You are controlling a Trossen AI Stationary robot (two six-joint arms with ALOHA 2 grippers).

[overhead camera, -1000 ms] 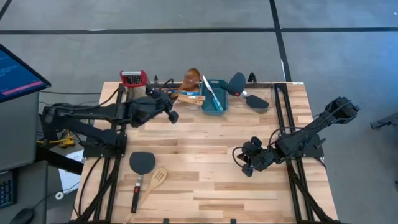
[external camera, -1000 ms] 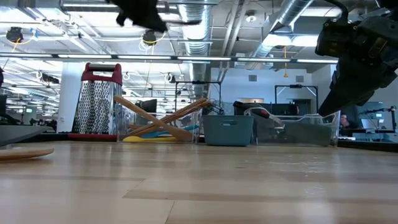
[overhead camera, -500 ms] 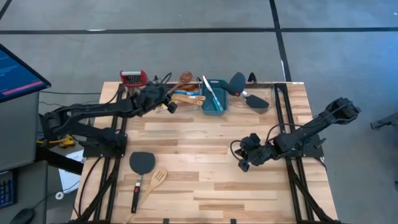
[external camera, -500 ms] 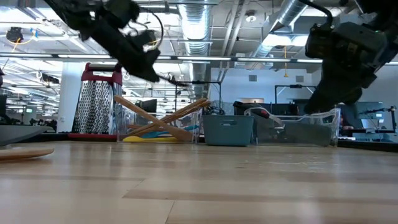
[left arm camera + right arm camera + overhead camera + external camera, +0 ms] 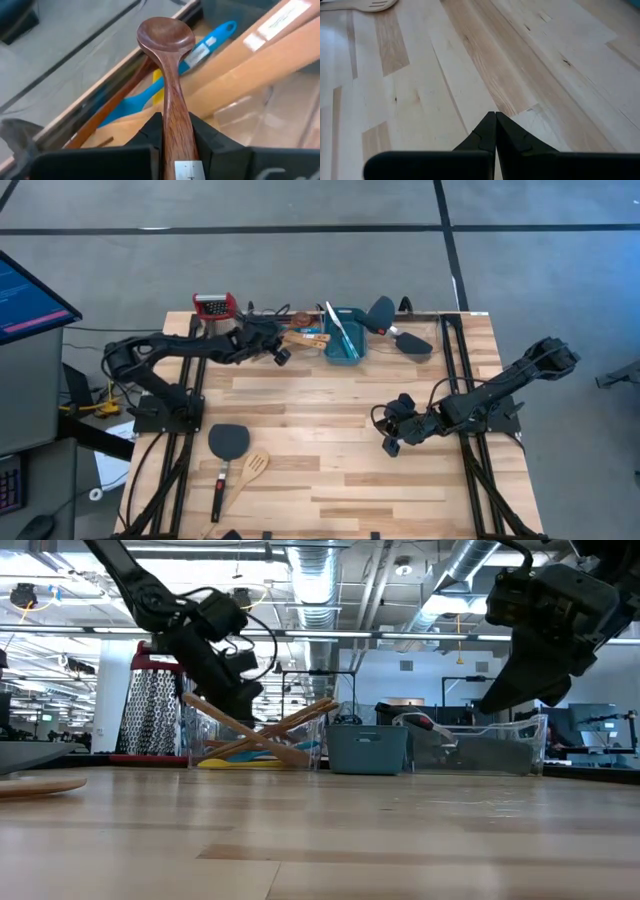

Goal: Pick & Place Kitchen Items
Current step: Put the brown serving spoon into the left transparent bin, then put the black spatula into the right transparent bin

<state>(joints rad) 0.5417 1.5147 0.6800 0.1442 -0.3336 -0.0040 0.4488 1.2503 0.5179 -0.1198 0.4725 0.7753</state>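
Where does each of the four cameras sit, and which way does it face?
High view: overhead, looking straight down on the table; both arms show.
Low view: at tabletop height, facing the room; both arms drop in from above.
Left wrist view: behind the left gripper, shut on the dark-brown wooden spoon, above the clear bin.
Right wrist view: behind the shut right gripper, facing bare tabletop.
Shared: high and right wrist views both show the pale slotted spatula.
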